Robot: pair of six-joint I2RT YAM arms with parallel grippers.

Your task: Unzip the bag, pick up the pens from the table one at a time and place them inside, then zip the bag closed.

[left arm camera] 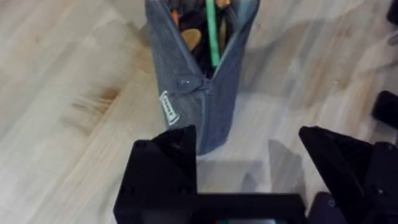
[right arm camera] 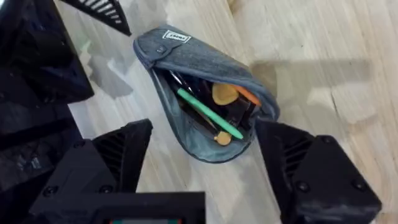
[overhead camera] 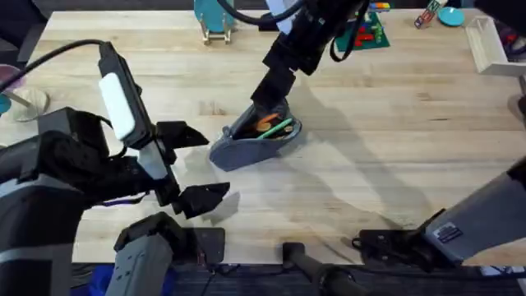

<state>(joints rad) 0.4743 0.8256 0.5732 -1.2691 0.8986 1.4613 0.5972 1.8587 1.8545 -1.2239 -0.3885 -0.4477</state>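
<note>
We start at the right gripper [right arm camera: 205, 158]: its two black fingers stand wide apart, empty, just above the open end of the bag [right arm camera: 202, 93]. From overhead we see this arm reaching across the middle of the table [overhead camera: 394, 123], its gripper [overhead camera: 269, 103] at the far end of the bag [overhead camera: 256, 138].

The left gripper [left arm camera: 249, 171] is also spread wide, holding nothing, near the closed end of the bag [left arm camera: 199, 87]. Overhead, its fingers [overhead camera: 187, 133] sit well apart to the left of the bag.

The right wrist view lets us look into the pouch: one green pen [right arm camera: 208, 113] lies lengthwise inside, with orange things beside it, and the zipper gapes open. The left wrist view gives us instead the closed end, a small white label on the fabric, and the green pen [left arm camera: 212, 31] poking up in the opening. The overhead view shows both arms together.

We count one bag, one green pen, and two grippers.
</note>
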